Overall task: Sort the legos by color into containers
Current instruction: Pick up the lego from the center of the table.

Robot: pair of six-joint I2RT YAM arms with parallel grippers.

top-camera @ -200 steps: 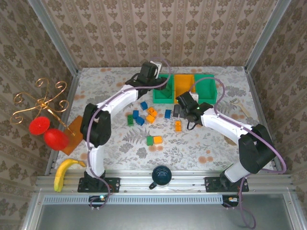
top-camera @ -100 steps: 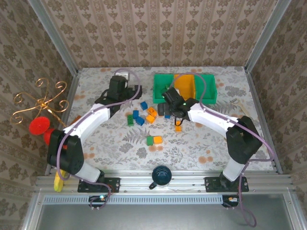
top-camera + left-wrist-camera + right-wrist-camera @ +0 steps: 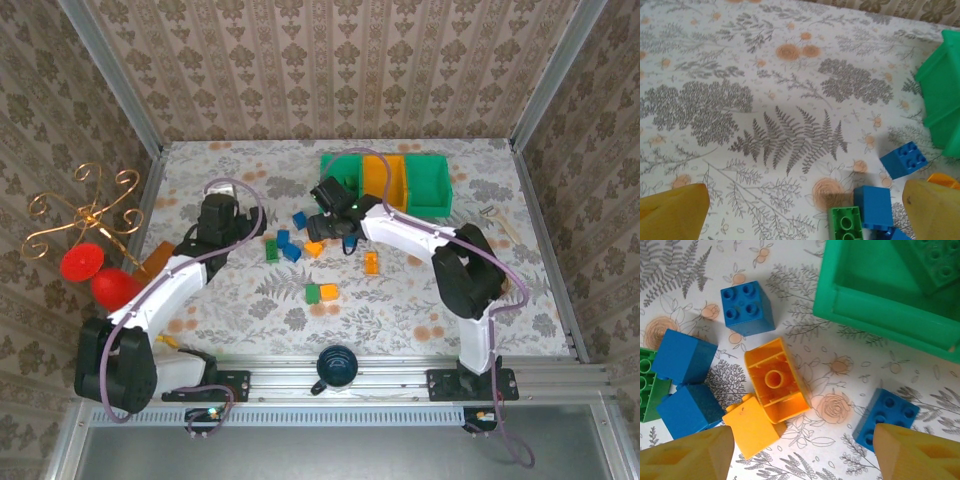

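Loose legos lie mid-table: blue ones [image 3: 283, 238], a green one [image 3: 271, 250], an orange one [image 3: 372, 263], and a green and orange pair [image 3: 320, 293]. At the back stand a green bin [image 3: 340, 170], an orange bin [image 3: 385, 180] and a second green bin [image 3: 428, 185]. My right gripper [image 3: 332, 236] [image 3: 804, 440] hovers open over an upturned orange brick [image 3: 775, 382] and a second orange brick [image 3: 751, 425], with blue bricks [image 3: 746, 307] [image 3: 887, 415] around. A green brick [image 3: 932, 262] lies in the green bin [image 3: 880, 300]. My left gripper [image 3: 232, 222] [image 3: 804, 202] is open and empty, left of a green brick [image 3: 846, 224] and a blue one [image 3: 874, 206].
A dark round cup [image 3: 337, 365] sits at the near edge between the arm bases. At the left are a gold wire stand [image 3: 85, 215], red pieces [image 3: 100, 275] and an orange-brown flat tile [image 3: 160, 260]. A small wooden piece [image 3: 495, 218] lies at the right. Patterned walls close in the table.
The left arm has swung away from the bins, back to the left. The right gripper has moved left over the cluster of orange and blue bricks.
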